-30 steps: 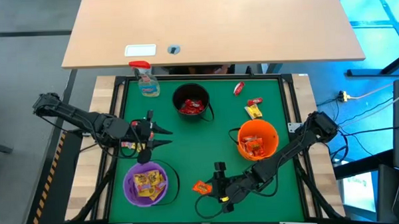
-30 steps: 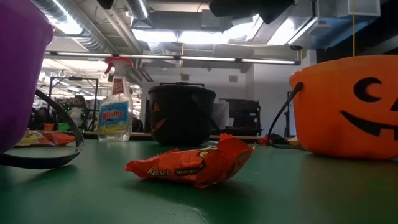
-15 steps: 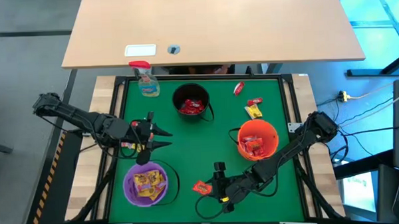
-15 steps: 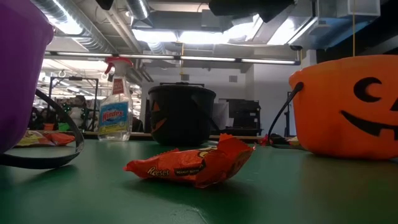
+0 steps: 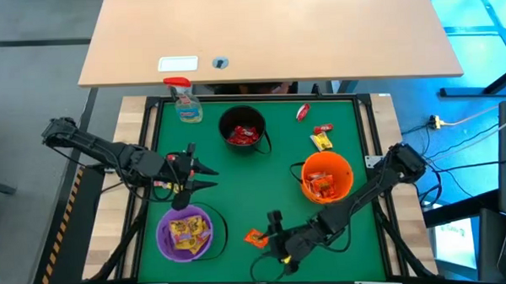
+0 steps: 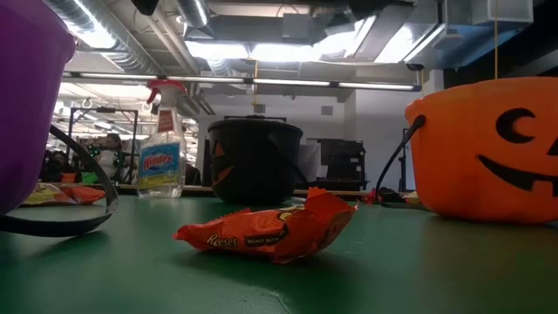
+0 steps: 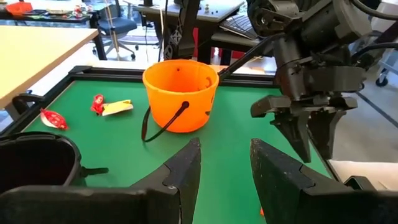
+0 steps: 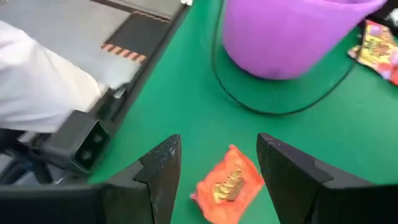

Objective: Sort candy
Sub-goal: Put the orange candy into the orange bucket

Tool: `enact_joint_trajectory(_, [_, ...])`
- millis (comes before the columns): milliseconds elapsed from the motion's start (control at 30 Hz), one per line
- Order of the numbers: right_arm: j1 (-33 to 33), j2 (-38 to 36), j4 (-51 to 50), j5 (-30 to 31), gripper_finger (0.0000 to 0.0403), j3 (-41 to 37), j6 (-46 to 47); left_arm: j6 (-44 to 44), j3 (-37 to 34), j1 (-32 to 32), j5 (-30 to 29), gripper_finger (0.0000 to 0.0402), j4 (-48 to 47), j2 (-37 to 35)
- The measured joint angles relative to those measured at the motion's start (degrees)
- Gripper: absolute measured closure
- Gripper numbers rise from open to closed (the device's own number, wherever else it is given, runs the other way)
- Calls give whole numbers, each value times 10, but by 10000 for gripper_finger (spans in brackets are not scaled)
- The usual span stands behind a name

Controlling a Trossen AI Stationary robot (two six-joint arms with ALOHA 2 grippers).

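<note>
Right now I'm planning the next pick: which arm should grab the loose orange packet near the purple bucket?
Right. The right gripper is open directly over the orange packet; the left gripper sits farther off.

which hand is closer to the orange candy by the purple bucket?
Right. The right hand hangs open just beside the orange candy, its fingers framing it. The left hand sits open farther off, beyond the purple bucket.

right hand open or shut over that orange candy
Open. In the right wrist view the right hand has its two fingers spread either side of the orange candy, which lies flat on the green table, not gripped.
</note>
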Motion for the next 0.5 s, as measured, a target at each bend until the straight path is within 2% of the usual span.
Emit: enact_joint_trajectory(500, [-1, 17, -8, -11, 196, -1, 23, 2, 0, 1, -2, 273, -8, 0])
